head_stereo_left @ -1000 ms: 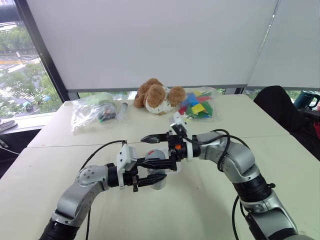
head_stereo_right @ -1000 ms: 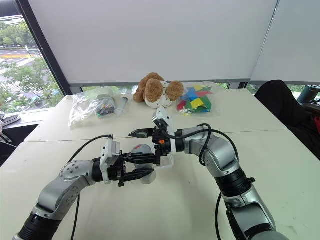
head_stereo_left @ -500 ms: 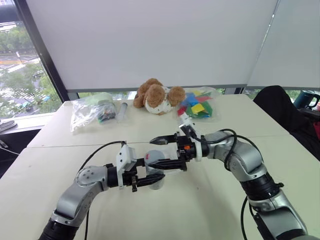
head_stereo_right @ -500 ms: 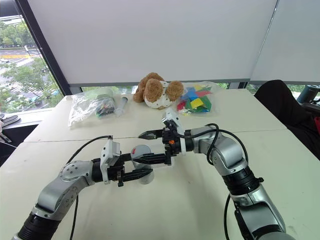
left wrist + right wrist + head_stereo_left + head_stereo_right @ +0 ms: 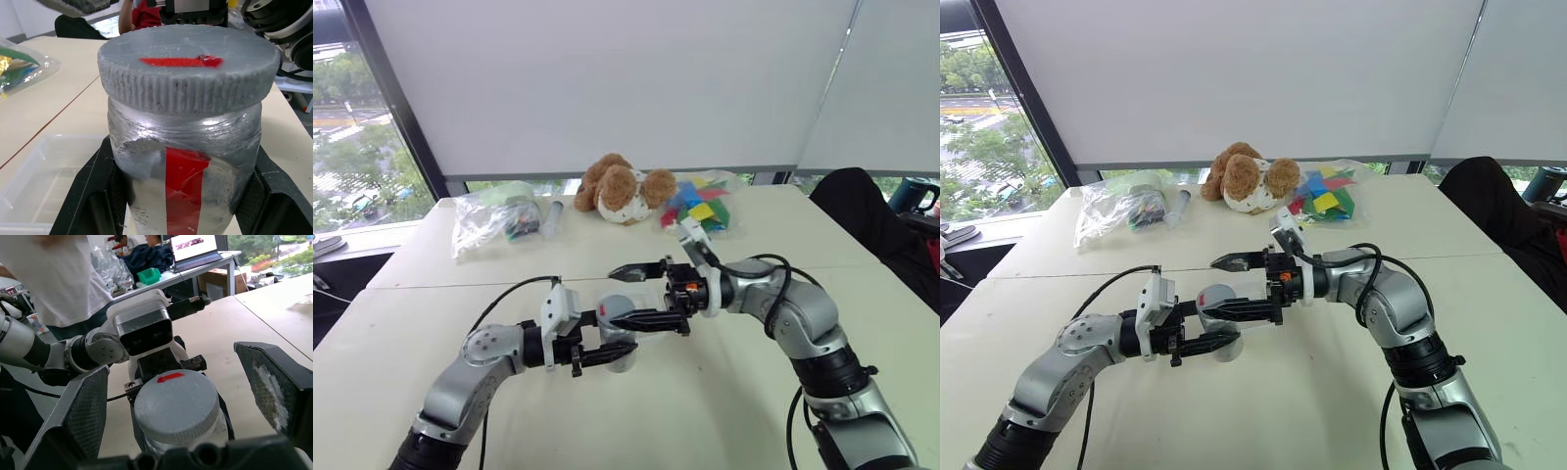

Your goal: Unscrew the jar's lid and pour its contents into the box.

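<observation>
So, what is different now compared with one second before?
The right gripper has drawn back toward the robot's right, its jaws open, one on each side of the lid without touching it. The left gripper has kept its place, jaws clamped on the jar, the lid still on. The items at the table's far edge lie as before.

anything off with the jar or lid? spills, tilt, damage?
Nothing stands out. The jar sits upright in the left gripper, the lid on and level. The right gripper is open around the lid, not clamped. No spill on the table.
</observation>
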Robot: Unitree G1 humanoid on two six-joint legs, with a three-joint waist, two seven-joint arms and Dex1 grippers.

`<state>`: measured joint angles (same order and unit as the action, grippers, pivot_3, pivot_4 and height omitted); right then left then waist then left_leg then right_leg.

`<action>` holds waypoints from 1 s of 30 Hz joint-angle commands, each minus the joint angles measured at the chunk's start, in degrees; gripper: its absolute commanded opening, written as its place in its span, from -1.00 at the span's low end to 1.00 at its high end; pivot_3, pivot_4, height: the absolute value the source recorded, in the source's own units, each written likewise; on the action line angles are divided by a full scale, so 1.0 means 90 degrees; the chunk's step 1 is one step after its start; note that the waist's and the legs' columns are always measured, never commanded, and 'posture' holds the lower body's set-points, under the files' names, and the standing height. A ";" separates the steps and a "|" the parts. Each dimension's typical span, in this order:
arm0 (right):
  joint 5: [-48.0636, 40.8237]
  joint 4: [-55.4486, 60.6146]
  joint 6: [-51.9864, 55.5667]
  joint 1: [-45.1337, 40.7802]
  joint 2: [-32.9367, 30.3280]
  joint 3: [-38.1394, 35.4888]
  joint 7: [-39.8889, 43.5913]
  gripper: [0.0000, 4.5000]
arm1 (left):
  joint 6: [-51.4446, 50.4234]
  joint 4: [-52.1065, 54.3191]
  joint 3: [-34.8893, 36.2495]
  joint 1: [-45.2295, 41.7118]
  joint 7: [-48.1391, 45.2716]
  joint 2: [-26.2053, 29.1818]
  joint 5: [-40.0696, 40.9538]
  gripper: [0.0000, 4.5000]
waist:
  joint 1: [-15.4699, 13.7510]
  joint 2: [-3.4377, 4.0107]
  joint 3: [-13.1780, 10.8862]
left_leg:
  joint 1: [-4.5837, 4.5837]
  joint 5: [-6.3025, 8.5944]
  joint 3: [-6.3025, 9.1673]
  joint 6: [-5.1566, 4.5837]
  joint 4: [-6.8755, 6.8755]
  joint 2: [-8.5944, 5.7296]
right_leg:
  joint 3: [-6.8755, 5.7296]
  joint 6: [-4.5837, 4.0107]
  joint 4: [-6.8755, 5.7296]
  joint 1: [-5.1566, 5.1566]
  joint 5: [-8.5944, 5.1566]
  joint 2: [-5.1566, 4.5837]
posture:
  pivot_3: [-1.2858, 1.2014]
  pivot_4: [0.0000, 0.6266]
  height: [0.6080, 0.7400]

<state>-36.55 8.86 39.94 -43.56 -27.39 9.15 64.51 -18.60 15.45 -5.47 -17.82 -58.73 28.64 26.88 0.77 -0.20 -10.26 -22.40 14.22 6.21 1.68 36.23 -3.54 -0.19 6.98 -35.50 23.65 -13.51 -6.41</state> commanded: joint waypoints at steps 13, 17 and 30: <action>0.0313 0.0126 -0.0295 -0.0109 0.0158 0.0294 0.0050 0.01 | 0.0066 0.0293 0.0100 0.0033 0.0039 0.0014 0.0146 -0.06 | -0.0002 0.0000 0.0000 | 0.0000 0.0000 0.0001 0.0000 0.0000 0.0000 | 0.0000 0.0000 0.0000 0.0000 0.0000 0.0000 | 0.03 -0.52 1.00; 0.0016 0.0110 -0.0208 -0.0095 0.0277 0.0072 0.0078 0.02 | 0.0062 0.0284 0.0117 0.0021 0.0031 0.0024 0.0156 -0.06 | -0.0001 0.0000 0.0000 | 0.0000 0.0000 0.0000 0.0000 0.0000 0.0000 | 0.0000 0.0000 0.0000 0.0000 0.0000 0.0000 | 0.03 -0.52 1.00; -0.1068 0.0118 -0.0222 0.1209 -0.0008 -0.2129 -0.1208 0.02 | 0.0147 0.0184 0.0419 0.0100 0.0018 0.0151 0.0346 -0.06 | -0.0031 -0.0001 0.0002 | 0.0000 0.0001 0.0000 -0.0002 0.0000 -0.0004 | -0.0002 -0.0001 0.0015 -0.0012 0.0000 -0.0003 | 0.03 -0.52 1.00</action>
<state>-52.00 9.57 45.87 -34.23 -26.28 -8.32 53.74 -18.29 16.04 -3.79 -16.56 -58.56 29.55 28.28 0.49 -0.21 -10.25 -22.41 14.22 6.18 1.67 36.22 -3.59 -0.20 6.98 -35.36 23.56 -13.52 -6.44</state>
